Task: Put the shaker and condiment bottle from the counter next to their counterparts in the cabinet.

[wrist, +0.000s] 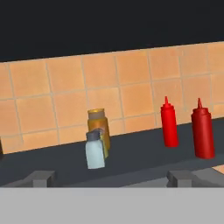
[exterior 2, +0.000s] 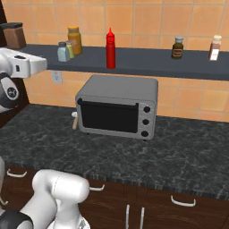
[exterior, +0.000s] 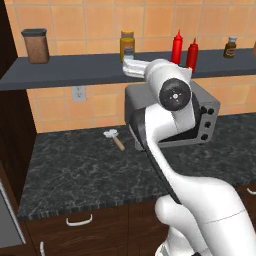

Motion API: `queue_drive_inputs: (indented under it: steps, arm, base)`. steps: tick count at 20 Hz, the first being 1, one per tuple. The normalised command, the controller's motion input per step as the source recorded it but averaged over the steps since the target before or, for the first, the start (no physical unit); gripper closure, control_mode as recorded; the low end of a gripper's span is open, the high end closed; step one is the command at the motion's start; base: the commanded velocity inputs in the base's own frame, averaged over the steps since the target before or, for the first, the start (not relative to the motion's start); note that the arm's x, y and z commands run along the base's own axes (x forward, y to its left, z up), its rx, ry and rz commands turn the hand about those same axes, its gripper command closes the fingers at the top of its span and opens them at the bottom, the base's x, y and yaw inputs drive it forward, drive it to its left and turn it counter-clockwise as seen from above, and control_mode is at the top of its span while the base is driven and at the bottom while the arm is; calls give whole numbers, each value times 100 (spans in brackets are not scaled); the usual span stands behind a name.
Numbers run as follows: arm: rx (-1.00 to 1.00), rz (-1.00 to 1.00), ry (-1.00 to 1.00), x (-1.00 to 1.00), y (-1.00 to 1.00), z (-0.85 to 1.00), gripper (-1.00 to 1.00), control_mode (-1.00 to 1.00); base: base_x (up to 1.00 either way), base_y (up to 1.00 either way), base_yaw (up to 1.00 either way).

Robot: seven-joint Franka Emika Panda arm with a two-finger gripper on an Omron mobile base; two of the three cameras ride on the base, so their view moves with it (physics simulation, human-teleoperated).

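The pale blue shaker point(wrist: 95, 151) stands upright on the dark grey shelf point(wrist: 140, 162), touching or just in front of the yellow-green shaker point(wrist: 105, 146), with an amber jar point(wrist: 97, 122) behind them. Two red squeeze bottles point(wrist: 169, 122) point(wrist: 202, 129) stand side by side further right on the shelf. My gripper point(wrist: 117, 179) hangs back from the shelf edge, open, with nothing between its widely spread fingertips point(wrist: 41, 178). In the right base view the pale blue shaker point(exterior 2: 63, 52) sits left of a red bottle point(exterior 2: 110, 48). The left base view shows both red bottles point(exterior: 176, 47) point(exterior: 192, 55).
A grey toaster oven point(exterior 2: 118, 107) stands on the black counter point(exterior 2: 188, 152) under the shelf. A wooden-handled utensil point(exterior: 115, 137) lies left of it. A brown lidded jar point(exterior: 36, 46) sits at the shelf's left end, a brown dark-capped bottle point(exterior 2: 178, 48) and a pale bottle point(exterior 2: 215, 48) at its right.
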Motion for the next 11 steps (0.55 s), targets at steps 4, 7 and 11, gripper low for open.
queue_drive_inputs:
  steps: [4,7,11]
  arm:
    - [9,11,35,-100,0,32,-100,-100]
    - [7,13,31,-100,0,19,-100,-100]
    - [1,14,20,-100,0,0,-100,-100]
  base:
    - [0,0,0]
    - [0,0,0]
    - [0,0,0]
